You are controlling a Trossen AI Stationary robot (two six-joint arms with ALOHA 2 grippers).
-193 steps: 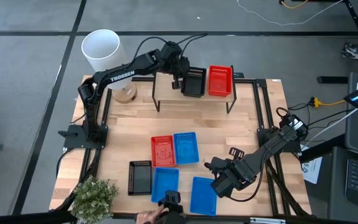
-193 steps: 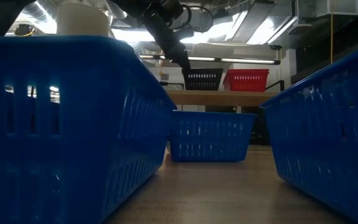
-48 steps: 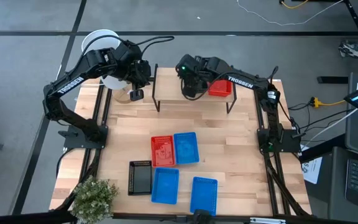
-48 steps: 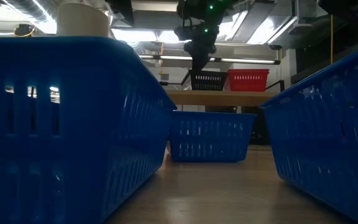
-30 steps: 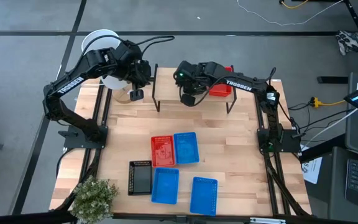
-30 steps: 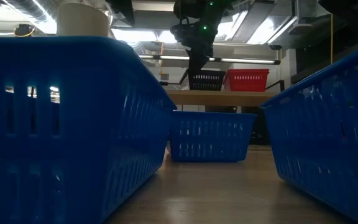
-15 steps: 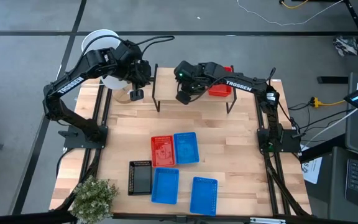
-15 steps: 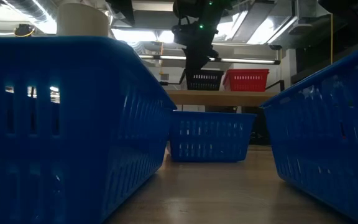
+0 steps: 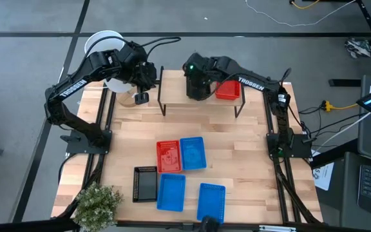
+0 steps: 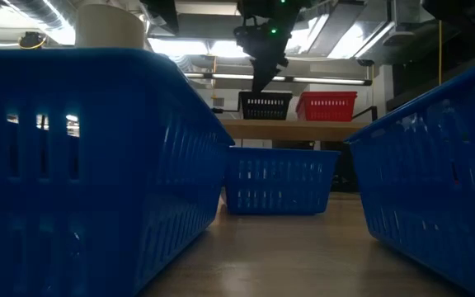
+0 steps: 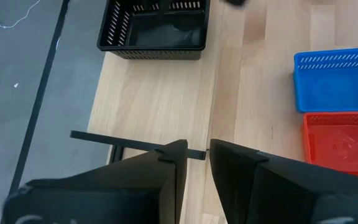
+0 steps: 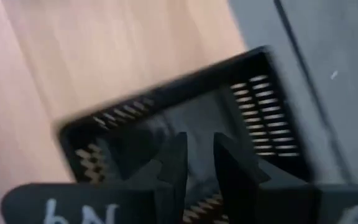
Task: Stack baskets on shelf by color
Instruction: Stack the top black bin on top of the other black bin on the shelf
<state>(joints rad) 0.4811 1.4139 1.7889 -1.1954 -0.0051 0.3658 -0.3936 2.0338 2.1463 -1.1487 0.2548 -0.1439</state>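
A black basket point(image 9: 203, 95) and a red basket point(image 9: 228, 87) stand on the shelf point(image 9: 172, 96), a wood plank on black legs at the table's far edge. My right gripper point(image 9: 196, 85) is above the black basket point(image 12: 166, 130), fingers down and part open. My left gripper point(image 9: 141, 97) hangs open and empty beside the shelf's left end. On the table lie a red basket point(image 9: 167, 156), a blue one point(image 9: 192, 153), a black one point(image 9: 145, 183) and two more blue ones point(image 9: 171, 192) point(image 9: 211, 202). My right gripper comes at the black basket from above, pointing down, at its left end point(image 10: 252, 97). A strip of mesh wall point(image 12: 201, 202) shows between the fingers point(image 12: 174, 158), but it lies below them, not pinched. The picture is blurred and the gripper hides the exact spot. The basket stays upright on the shelf.
A white bucket point(image 9: 105, 48) stands beyond the table's far left corner and a small plant point(image 9: 98, 203) at its near left corner. Two blue baskets point(image 10: 81, 165) point(image 10: 435, 173) fill the low view's sides. Bare wood lies between shelf and table baskets.
My right gripper rose and moved from the table's near right baskets to the black basket on the shelf. The black basket shifted a little to the left along the shelf. The left arm rose and drew back from the shelf toward the bucket.
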